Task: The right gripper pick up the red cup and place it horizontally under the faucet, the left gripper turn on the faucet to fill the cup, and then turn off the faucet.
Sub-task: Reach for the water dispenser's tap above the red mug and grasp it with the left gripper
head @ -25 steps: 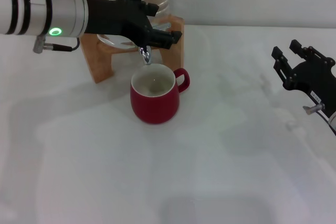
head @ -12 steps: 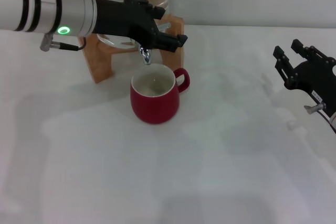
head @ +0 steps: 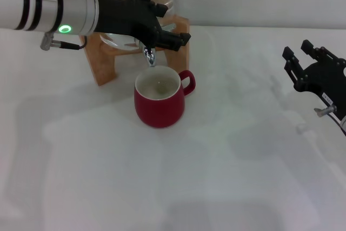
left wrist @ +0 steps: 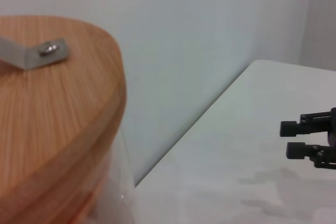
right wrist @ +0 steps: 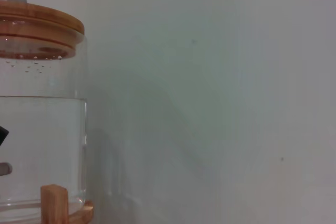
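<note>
Left end effector (head: 172, 37) reaches level across jar stand, at faucet (head: 150, 57); grip unclear. Red cup (head: 159, 98) upright directly below faucet. Right end effector (head: 298, 62) well right of faucet, prongs spread, empty.

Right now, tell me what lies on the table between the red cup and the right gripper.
Nothing. In the head view, the white table is bare between the red cup and the right gripper, which sits apart at the table's right side.
</note>
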Available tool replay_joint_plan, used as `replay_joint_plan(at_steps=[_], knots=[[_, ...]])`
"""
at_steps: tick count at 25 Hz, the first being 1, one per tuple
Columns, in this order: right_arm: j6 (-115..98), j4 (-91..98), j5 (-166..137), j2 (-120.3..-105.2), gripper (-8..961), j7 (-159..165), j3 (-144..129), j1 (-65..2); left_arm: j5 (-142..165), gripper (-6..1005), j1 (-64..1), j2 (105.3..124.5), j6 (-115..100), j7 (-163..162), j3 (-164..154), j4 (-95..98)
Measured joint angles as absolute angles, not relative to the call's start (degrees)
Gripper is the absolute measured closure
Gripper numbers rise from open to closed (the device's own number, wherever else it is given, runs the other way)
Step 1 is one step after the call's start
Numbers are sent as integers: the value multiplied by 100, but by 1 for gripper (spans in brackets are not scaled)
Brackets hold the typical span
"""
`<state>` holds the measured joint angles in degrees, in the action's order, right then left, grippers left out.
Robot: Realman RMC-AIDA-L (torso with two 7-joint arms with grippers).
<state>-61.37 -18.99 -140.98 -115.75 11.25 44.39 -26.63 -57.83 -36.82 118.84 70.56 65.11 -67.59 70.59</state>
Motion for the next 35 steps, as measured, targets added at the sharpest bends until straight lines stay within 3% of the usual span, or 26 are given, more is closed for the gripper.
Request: replay_joint_plan(at_steps=[35], knots=[[-6214,-1916,-14119,-11584,528,1125,4406,-2663,-5839,124,-3910,11901,6752,6924,-6795,6427]])
